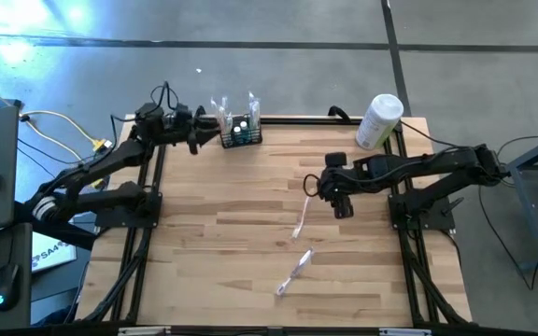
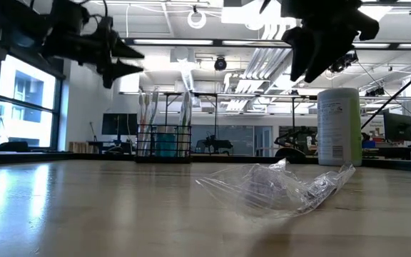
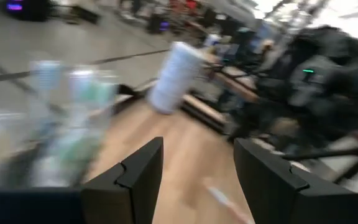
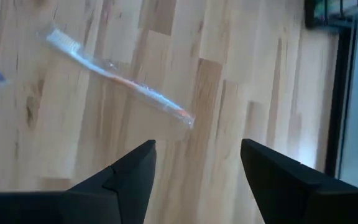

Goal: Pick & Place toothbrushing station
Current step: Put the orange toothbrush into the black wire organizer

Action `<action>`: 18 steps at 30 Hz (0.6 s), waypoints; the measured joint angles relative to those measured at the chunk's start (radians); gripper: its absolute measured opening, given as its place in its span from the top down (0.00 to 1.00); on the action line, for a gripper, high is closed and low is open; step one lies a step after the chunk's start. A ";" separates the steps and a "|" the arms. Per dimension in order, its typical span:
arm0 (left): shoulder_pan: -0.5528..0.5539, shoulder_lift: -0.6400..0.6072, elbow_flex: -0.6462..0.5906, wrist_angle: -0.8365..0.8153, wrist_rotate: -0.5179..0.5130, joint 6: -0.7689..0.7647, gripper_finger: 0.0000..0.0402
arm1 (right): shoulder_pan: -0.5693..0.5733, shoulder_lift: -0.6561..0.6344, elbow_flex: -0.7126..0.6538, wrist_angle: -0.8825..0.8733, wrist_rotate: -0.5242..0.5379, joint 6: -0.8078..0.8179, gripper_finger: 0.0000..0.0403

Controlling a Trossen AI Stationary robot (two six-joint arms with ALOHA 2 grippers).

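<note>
The toothbrushing station point(image 1: 241, 133) is a small black wire rack standing on its base at the table's far edge, with several toothbrushes upright in it; it also shows in the low view point(image 2: 164, 143). My left gripper point(image 1: 204, 128) is open and empty, raised just left of the rack; the brushes show blurred beside its fingers in the left wrist view point(image 3: 67, 118). My right gripper point(image 1: 342, 207) is open and empty above the table's middle right. A clear-wrapped toothbrush point(image 4: 120, 78) lies flat on the wood beyond its fingers.
A tall white cylindrical container point(image 1: 378, 121) stands at the far right corner. Two wrapped toothbrushes lie on the table, one near the middle point(image 1: 301, 219) and one nearer the front point(image 1: 294, 273). Bare wood lies on the left and near parts.
</note>
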State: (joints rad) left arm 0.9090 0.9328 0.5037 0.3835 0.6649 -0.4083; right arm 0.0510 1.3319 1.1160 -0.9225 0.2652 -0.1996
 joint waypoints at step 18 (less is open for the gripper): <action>-0.718 -0.210 0.000 -0.106 -0.508 -0.120 0.52 | -0.066 0.216 0.000 0.182 -0.068 -0.280 0.43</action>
State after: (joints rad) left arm 0.1912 0.7228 0.5037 0.2773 0.1565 -0.5285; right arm -0.0152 1.5480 1.1160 -0.7409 0.1974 -0.4797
